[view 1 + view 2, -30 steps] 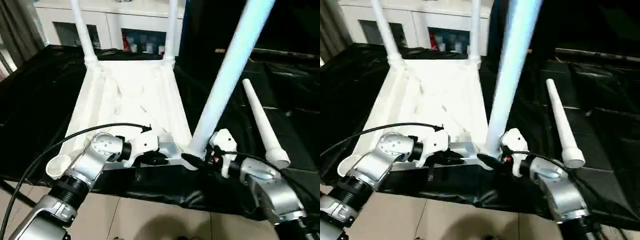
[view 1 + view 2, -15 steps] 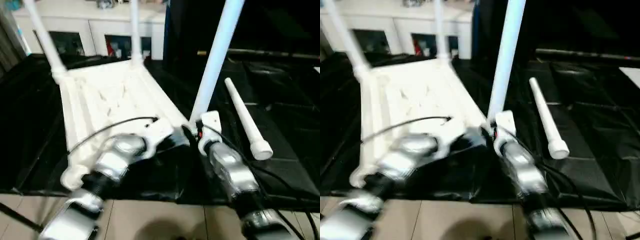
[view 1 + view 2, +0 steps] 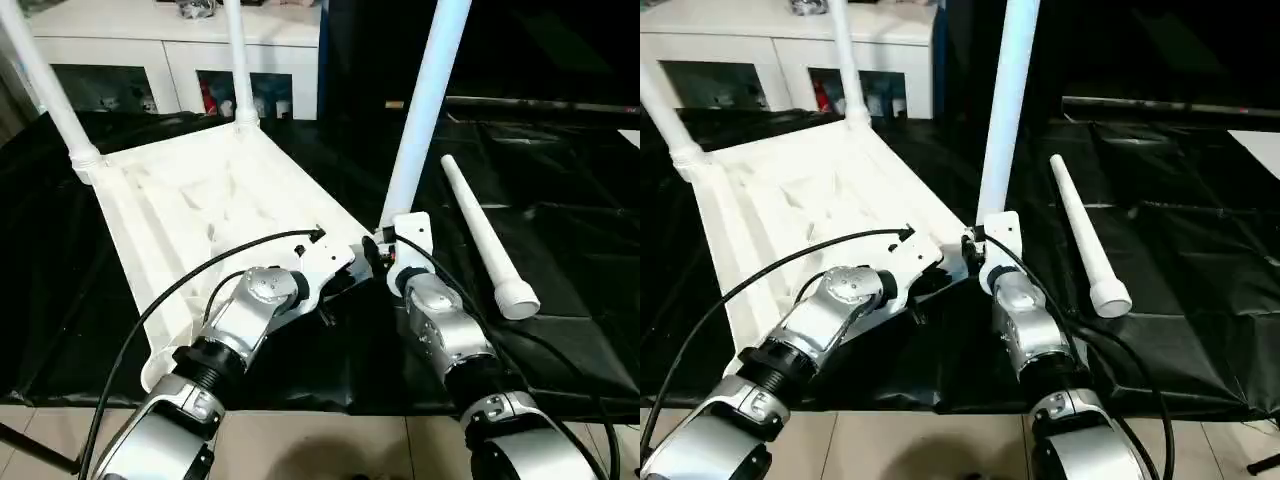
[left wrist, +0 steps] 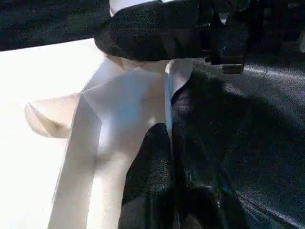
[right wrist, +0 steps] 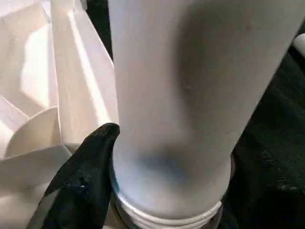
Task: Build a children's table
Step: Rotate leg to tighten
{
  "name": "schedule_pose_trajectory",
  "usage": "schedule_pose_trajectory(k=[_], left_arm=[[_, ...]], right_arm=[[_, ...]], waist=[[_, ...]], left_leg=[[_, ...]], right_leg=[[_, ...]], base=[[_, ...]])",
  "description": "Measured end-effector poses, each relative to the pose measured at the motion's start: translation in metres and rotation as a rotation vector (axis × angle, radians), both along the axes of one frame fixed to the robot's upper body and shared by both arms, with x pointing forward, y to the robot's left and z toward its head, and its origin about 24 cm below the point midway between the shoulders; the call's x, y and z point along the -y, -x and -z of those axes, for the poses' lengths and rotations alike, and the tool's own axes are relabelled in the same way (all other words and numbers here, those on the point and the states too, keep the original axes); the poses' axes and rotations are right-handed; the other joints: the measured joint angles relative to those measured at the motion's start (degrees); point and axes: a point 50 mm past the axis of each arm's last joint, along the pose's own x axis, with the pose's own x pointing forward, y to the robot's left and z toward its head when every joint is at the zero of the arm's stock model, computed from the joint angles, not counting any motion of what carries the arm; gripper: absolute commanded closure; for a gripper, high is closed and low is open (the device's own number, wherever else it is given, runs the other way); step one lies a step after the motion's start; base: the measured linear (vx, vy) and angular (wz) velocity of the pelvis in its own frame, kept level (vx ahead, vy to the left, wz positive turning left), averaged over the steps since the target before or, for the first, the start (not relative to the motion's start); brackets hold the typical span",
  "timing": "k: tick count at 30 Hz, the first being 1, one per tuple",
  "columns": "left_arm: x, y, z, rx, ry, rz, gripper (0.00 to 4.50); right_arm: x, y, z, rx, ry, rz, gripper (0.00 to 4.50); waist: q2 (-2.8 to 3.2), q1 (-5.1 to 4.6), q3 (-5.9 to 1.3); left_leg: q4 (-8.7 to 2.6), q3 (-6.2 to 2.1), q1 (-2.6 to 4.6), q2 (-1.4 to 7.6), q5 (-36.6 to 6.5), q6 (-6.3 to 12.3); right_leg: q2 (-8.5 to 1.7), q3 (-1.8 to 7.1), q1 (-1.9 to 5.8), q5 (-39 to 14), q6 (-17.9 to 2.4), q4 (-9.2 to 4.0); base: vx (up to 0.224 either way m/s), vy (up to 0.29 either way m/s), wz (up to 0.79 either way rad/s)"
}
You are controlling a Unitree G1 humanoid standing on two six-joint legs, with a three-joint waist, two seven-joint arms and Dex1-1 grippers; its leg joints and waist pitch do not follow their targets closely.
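The black sheet point(image 3: 560, 260) covers the whole work surface, and a white cabinet point(image 3: 180, 60) stands behind it at the far side. On the sheet lies the tabletop point(image 3: 210, 210), upside down with its ribbed underside up, stretching from far left toward the near middle. Two legs point(image 3: 50, 90) already stand in its far corner sockets, the second leg point(image 3: 238, 60) to the right of the first. A third leg point(image 3: 425, 100) rises at the near right corner, its base at the socket there. The fourth leg point(image 3: 485, 240) lies loose on the sheet to the right, near the top but apart from it, thick end toward the robot.

The right gripper point(image 5: 157, 191) has its fingers spread around the base of the third leg, one finger point(image 5: 83, 176) against the tube just above its ringed collar, so it holds that leg. The left gripper point(image 4: 174, 157) is closed on the top's edge, pinching the thin rim between its fingertips beside the same corner, seemingly steadying it.

The step in hand looks like seating the third leg. Next it probably calls for pushing or twisting the leg fully home while the top is braced, then letting go and reaching right for the loose leg, bound for the empty near left socket point(image 3: 160, 375)
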Motion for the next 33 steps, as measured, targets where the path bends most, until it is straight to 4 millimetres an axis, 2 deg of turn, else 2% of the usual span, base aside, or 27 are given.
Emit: schedule_pose_trajectory(k=[3,5,8,14,18,22,27,33], left_arm=[[-0.005,-0.001,-0.002,0.005,0.002,0.018,4.5],[-0.008,-0.001,-0.004,0.015,0.008,0.041,4.5],[-0.016,-0.001,-0.006,0.023,0.008,0.086,4.5],[-0.039,0.009,-0.008,0.008,0.021,0.238,4.5],[-0.059,0.02,-0.008,-0.043,0.017,0.361,4.5],[-0.062,0.027,-0.008,-0.095,0.024,0.445,4.5],[-0.064,0.03,-0.007,-0.119,0.029,0.488,4.5],[-0.064,0.031,-0.008,-0.118,0.027,0.494,4.5]], right_arm=[[-0.001,0.001,-0.003,0.02,-0.032,-0.045,0.96],[0.003,0.006,-0.004,0.043,-0.038,-0.087,0.67],[0.011,0.014,-0.01,0.074,-0.008,-0.201,0.49],[0.031,0.041,-0.021,0.048,0.079,-0.504,0.49],[0.043,0.06,-0.023,-0.003,0.118,-0.651,0.49],[0.043,0.066,-0.023,-0.048,0.106,-0.711,0.49],[0.044,0.071,-0.03,-0.052,0.089,-0.764,0.49],[0.043,0.074,-0.026,-0.075,0.089,-0.774,1.09]], waist=[[0.05,-0.12,0.02],[0.07,0.19,0.03],[0.19,1.06,0.04],[0.24,3.09,-0.05],[0.25,4.28,-0.05],[0.3,5.58,-0.02],[0.28,6.01,-0.04],[0.27,6.14,-0.04]], left_leg=[[-0.01,0.02,-0.23,0.0,0.01,-0.01],[0.0,0.16,-0.4,-0.02,0.02,-0.01],[-0.24,0.39,-0.46,-0.01,0.03,0.01],[-0.41,0.78,-0.53,-0.04,0.14,0.4],[-0.43,1.08,-0.31,-0.03,0.15,0.36],[-0.42,1.33,-0.13,-0.05,0.0,0.02],[-0.42,1.38,-0.11,-0.05,0.01,0.01],[-0.49,1.45,-0.12,-0.05,0.01,0.03]], right_leg=[[0.0,0.09,-0.39,0.04,-0.04,0.24],[0.0,0.35,-0.73,0.12,-0.07,0.66],[0.08,0.68,-1.07,0.17,-0.09,0.95],[0.17,1.47,-1.83,-0.08,-0.16,1.4],[0.16,1.58,-1.87,-0.16,-0.2,1.6],[0.15,1.86,-1.82,-0.13,-0.19,1.67],[0.16,2.03,-1.77,-0.14,-0.17,1.67],[0.17,2.1,-1.83,-0.18,-0.11,1.67]], base=[[0.0,0.0,0.0],[0.0,0.0,0.0],[0.0,0.0,0.0],[0.0,0.0,0.0],[0.0,0.0,0.0],[0.0,0.0,0.0],[0.0,0.0,0.0],[0.0,0.0,0.0]])
